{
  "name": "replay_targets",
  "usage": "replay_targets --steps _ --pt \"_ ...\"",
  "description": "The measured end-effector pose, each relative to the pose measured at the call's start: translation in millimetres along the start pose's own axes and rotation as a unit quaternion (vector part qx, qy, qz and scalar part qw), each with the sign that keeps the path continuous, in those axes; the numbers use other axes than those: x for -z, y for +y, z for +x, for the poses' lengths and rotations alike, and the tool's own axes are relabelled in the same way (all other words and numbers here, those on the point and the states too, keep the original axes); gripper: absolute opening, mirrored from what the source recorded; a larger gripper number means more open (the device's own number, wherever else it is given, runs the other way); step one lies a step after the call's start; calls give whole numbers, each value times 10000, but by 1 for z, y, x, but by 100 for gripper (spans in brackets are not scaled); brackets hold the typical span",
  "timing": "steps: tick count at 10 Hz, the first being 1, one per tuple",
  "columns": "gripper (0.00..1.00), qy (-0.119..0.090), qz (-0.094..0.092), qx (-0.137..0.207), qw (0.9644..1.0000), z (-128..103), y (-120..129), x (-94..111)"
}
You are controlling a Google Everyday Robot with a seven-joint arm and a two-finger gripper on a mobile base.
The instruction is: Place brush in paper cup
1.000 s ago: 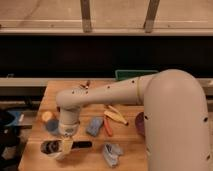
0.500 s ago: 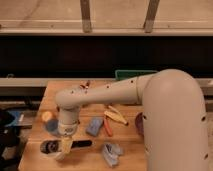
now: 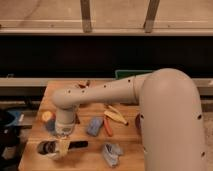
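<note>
The paper cup [image 3: 46, 148] is a small white round cup near the table's front left corner, and its mouth looks dark inside. The brush [image 3: 79, 145] lies with its black handle sticking out to the right of the cup. Its head end is at the cup, hidden by my gripper. My gripper [image 3: 62, 145] points down at a slant, right at the cup's right rim and over the near end of the handle. I cannot tell whether it holds the brush.
A blue cup with an orange top [image 3: 47, 120] stands just behind the paper cup. A blue cloth piece [image 3: 93, 126], an orange-handled tool [image 3: 108, 128], a yellow banana-like piece [image 3: 118, 116] and a grey-blue piece [image 3: 112, 152] lie to the right. A green bin [image 3: 129, 74] sits behind the wooden table [image 3: 90, 162].
</note>
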Motion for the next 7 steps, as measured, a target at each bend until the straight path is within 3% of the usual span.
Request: replay_targets --steps 5,6,7 --pt "77 18 60 -7 10000 0 -2 2" --pt "77 57 175 -152 9997 4 0 10" --pt "77 55 418 -430 9982 11 -2 23"
